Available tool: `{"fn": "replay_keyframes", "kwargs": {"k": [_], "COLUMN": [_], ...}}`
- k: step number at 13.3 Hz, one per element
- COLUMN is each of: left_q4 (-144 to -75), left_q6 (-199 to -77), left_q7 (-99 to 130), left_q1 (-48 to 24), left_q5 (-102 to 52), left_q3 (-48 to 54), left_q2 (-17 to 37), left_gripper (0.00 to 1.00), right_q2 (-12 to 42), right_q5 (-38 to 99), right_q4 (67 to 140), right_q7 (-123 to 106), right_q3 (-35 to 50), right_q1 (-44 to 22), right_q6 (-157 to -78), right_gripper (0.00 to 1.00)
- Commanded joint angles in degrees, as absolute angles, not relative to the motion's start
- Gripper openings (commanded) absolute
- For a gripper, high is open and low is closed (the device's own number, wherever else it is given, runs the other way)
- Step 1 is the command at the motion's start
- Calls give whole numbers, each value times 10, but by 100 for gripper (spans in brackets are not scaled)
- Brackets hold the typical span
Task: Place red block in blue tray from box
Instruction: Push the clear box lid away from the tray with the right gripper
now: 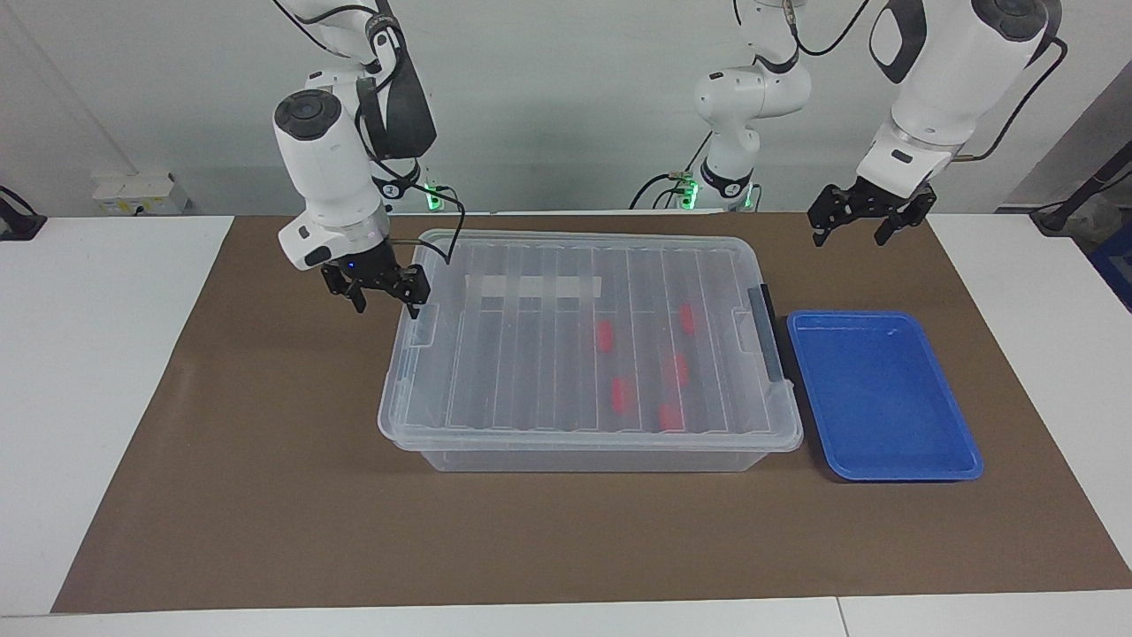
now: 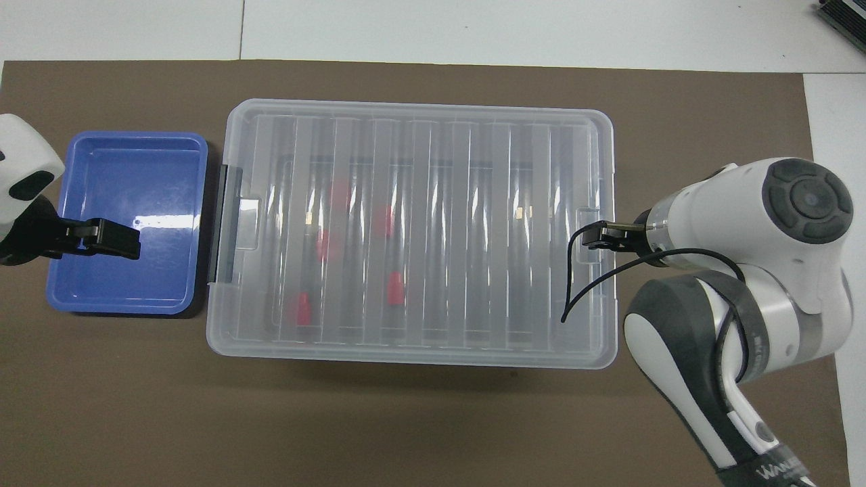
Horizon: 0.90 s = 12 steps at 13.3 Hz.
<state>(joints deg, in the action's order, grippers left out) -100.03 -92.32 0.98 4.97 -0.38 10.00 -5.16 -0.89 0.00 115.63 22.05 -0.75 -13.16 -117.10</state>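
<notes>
Little writing can be read: white letters on the right arm's dark link at the lower right of the overhead view begin "WA" and are cut off by the frame edge. A white strip of glare on the box lid shows no legible text.

The box [image 1: 592, 345] is a large clear bin at the centre of both views, shut under a ribbed see-through lid, with a dark grey latch [image 1: 771, 332] on the end beside the blue tray [image 1: 884, 394]. Through the lid five small red blocks appear as blurred red patches, all in the half of the box toward the left arm's end of the table. One red block [image 1: 605, 335] lies nearest the box's middle; their exact shape cannot be made out through the ribs.

The blue tray is shallow, with rounded corners and a raised rim, and sits just beside the box at centre right of the facing view.

The right gripper [image 1: 382, 296] is at the box's other end, at centre left of the facing view, its fingers apart at the lid's edge and holding nothing; whether they touch the lid cannot be told. The left gripper [image 1: 868, 226] hangs in the air at upper right of the facing view, jaws open and empty, over the tray in the overhead view.
</notes>
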Motion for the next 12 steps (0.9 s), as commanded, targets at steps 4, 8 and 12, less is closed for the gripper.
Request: {"fn": "replay_keyframes", "kwargs": {"k": [4,8,12], "left_q4": [-1019,-1019,-1019], "left_q6": [-932,-932,-932], "left_q7": [6,7,7], "left_q1": [49,49,49], "left_q5": [-11,-11,-11], "left_q3": [96,96,96], "left_q2": [-69,-69,-69], "left_gripper": [100,100,100], "right_q2": [-26,-26,-25], "right_q5": [-5,-5,-6], "right_q4": [1176,1176,1178], "right_q7": [161,94,-12], "right_q3": [-10,-10,-9], "right_q1": [-114,-74,-19], "right_q6": [-1176,-1172,-1172], "right_gripper": [92,92,93]}}
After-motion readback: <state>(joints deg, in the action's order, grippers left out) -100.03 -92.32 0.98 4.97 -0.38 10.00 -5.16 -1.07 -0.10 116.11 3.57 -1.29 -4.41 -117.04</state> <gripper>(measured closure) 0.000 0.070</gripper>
